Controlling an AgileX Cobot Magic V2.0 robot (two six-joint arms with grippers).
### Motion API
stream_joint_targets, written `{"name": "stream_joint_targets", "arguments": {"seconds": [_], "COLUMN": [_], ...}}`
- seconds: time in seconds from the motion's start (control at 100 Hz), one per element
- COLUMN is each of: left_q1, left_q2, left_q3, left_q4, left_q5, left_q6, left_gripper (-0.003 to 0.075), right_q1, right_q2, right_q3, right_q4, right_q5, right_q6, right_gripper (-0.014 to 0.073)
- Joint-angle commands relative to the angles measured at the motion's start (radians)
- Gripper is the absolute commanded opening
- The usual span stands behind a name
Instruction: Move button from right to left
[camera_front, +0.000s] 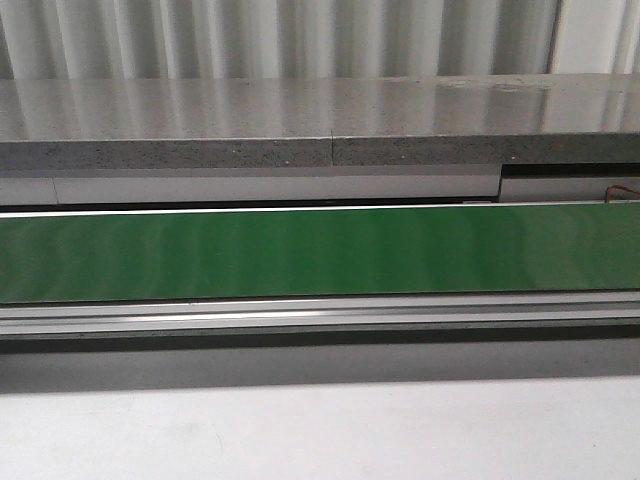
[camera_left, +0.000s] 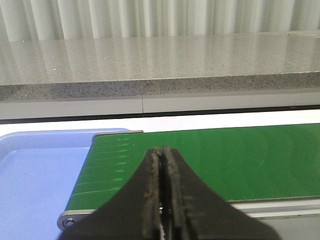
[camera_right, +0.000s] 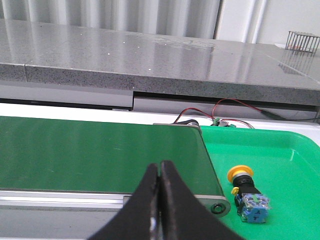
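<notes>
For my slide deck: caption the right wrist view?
Shut right gripper over green belt; button lies in green tray.

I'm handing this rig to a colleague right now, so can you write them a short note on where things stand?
Left gripper: shut, empty, hanging over the left end of the green conveyor belt, beside the light blue tray.
Right gripper: shut, empty, over the belt's right end.
The button, with its yellow round cap and blue-and-grey block, lies on its side in the bright green tray at the right, just past the belt's end roller; nothing touches it.
Done: nothing yet; the button is still on the right.
Left: open the right gripper, pick up the button and get it to the left side, likely the blue tray.
</notes>
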Motion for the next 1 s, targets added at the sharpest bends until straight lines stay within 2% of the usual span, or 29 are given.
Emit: {"name": "stream_joint_targets", "arguments": {"seconds": [0.0,0.99], "left_q1": [0.003,0.003], "left_q2": [-0.032,-0.032], "left_q3": [0.039,0.039], "left_q4": [-0.007,-0.007], "left_q5": [-0.077,-0.077], "left_q6": [-0.011,-0.011], "left_gripper": [-0.0020,-0.0020], "right_q1": [-0.003,-0.003], "right_q2": [-0.021,-0.021], "right_q3": [-0.021,-0.032], "right_q4": [-0.007,-0.007], "right_q5": [-0.075,-0.075], "right_q6": [-0.002,-0.002], "right_gripper": [-0.0067,-0.0067]}}
